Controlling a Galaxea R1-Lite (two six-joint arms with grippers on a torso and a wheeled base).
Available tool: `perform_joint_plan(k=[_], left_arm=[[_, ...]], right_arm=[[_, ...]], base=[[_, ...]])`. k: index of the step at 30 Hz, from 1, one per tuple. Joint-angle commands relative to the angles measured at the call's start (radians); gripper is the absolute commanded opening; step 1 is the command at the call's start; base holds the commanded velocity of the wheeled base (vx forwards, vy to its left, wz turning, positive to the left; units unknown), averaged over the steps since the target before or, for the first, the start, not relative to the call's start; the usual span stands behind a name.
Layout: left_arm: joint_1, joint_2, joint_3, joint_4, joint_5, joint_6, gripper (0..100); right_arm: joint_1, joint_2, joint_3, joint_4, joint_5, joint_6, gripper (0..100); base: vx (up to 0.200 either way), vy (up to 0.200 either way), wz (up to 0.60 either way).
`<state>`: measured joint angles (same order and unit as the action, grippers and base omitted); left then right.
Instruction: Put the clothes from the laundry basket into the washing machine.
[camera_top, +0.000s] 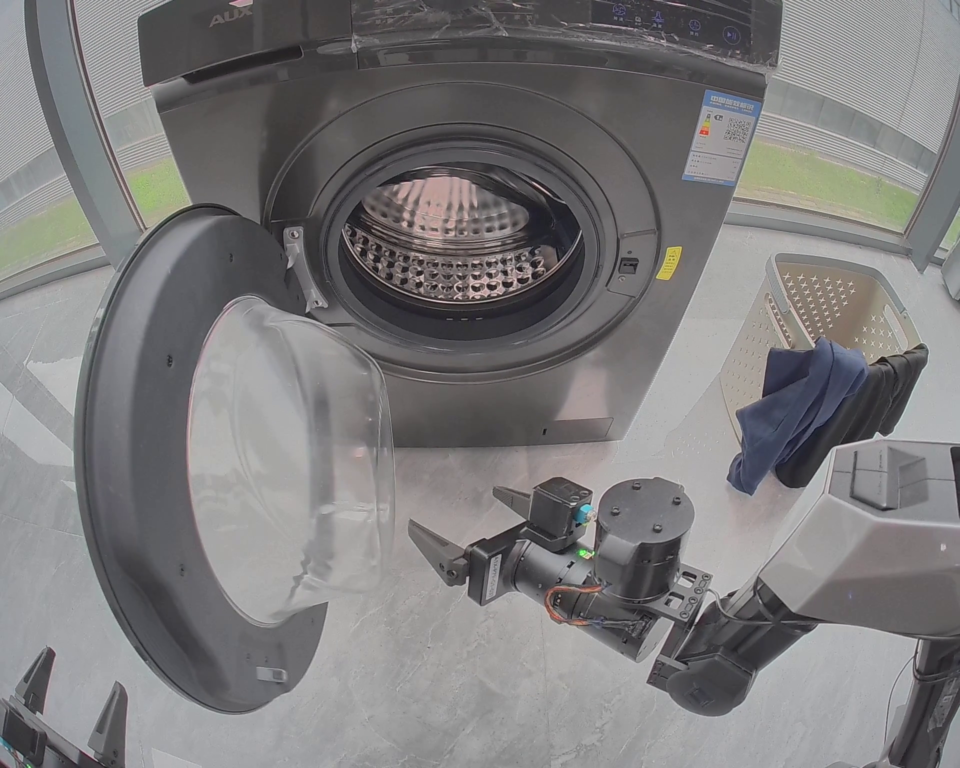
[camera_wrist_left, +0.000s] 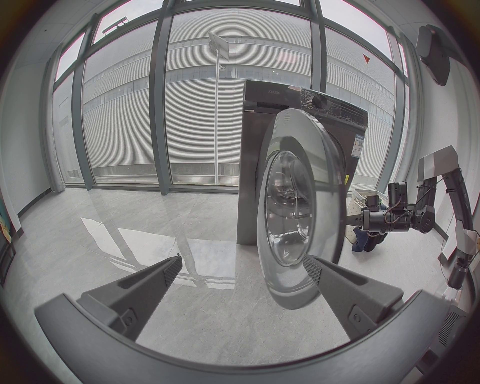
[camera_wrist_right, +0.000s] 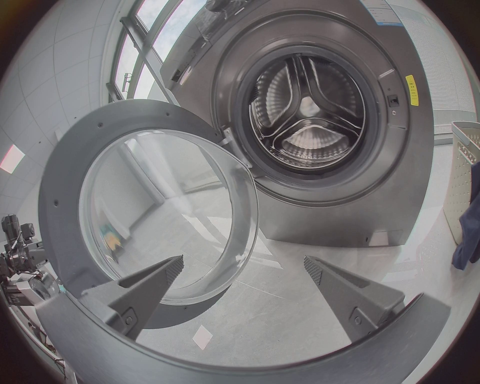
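— What do we see of the washing machine (camera_top: 650, 200)?
— We see a grey front-loader. Its round door (camera_top: 130, 450) is swung wide open to the left, with the clear window bowl bulging outward. The perforated steel drum (camera_top: 455, 235) shines inside.
— And where do we find the clothes?
— The beige perforated laundry basket (camera_top: 800, 300) stands on the floor to the machine's right. A blue garment (camera_top: 800, 400) and a black garment (camera_top: 885, 390) hang over its near rim, touching.
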<state>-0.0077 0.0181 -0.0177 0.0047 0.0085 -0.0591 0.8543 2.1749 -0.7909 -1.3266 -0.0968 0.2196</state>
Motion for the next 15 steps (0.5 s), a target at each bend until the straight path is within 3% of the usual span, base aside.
perform_joint_plan(k=[1, 5, 15], left_arm=[[0.000, -0.015, 0.016, 0.000, 0.001, -0.001, 100], [0.000, -0.015, 0.016, 0.000, 0.001, -0.001, 100], [0.000, -0.015, 0.016, 0.000, 0.001, -0.001, 100]], right_arm=[[-0.003, 0.017, -0.016, 0.000, 0.000, 0.000, 100], [-0.003, 0.065, -0.057, 0.003, 0.028, -0.002, 100], [0.016, 0.128, -0.182, 0.041, 0.029, -0.002, 100]], base=[[0.000, 0.000, 0.00], [0.000, 0.000, 0.00], [-0.020, 0.000, 0.00]])
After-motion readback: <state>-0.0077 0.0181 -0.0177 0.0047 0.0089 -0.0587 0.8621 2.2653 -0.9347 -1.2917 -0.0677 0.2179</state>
